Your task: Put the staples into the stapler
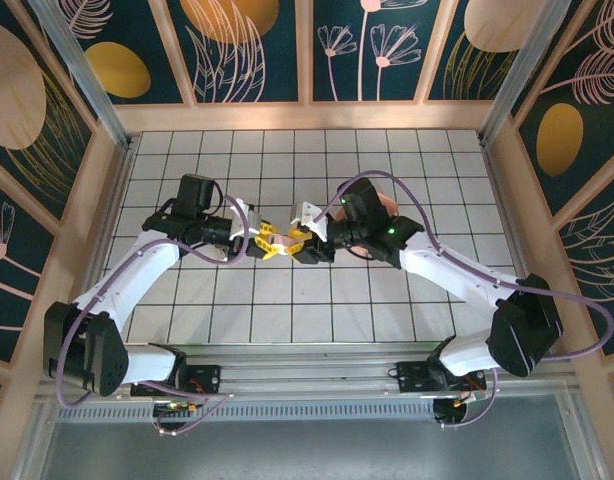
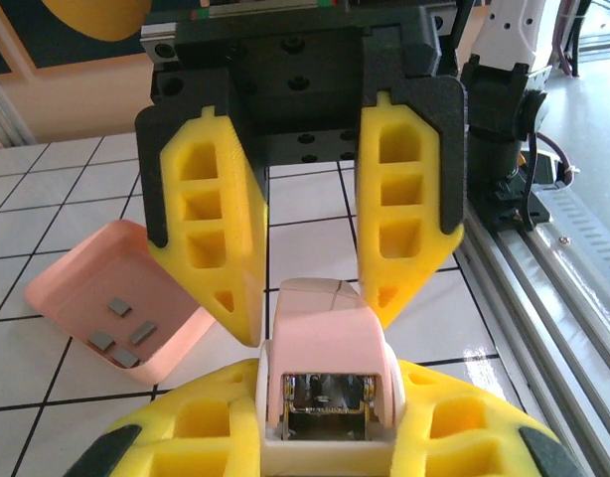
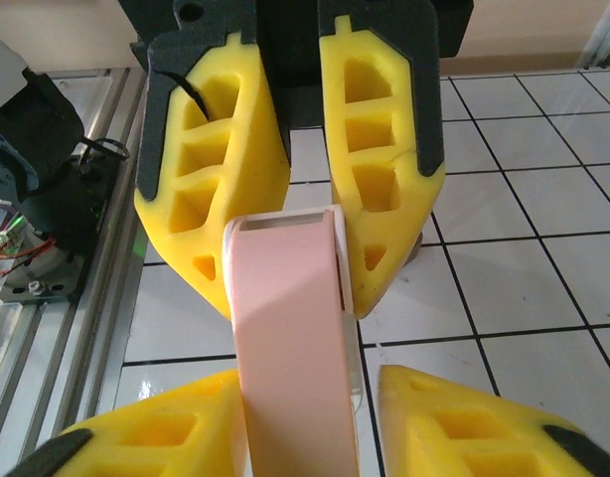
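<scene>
A pale pink mini stapler (image 2: 325, 348) is held in the air above the middle of a white tiled table (image 1: 287, 160), between two robot arms. Its long axis runs side to side across the table, roughly level. The end showing a silver metal channel faces the left arm, and the other end points toward the right arm.

The left gripper (image 3: 293, 298) is clamped on the channel end. The right gripper (image 2: 313, 323) straddles the far end with yellow foam fingers (image 2: 404, 209). One finger touches the pink body and a thin gap shows beside the other, so it is unclear whether it grips.

The staples (image 2: 119, 308), small grey pieces, lie in a salmon-pink tray (image 2: 76, 278) on the table near the right arm, apart from the stapler.

The step in hand appears to be passing the stapler from the left gripper to the right one; the staples are not yet loaded. Next, the right gripper likely needs a firm hold to take over the stapler. Then the left gripper must let go.
</scene>
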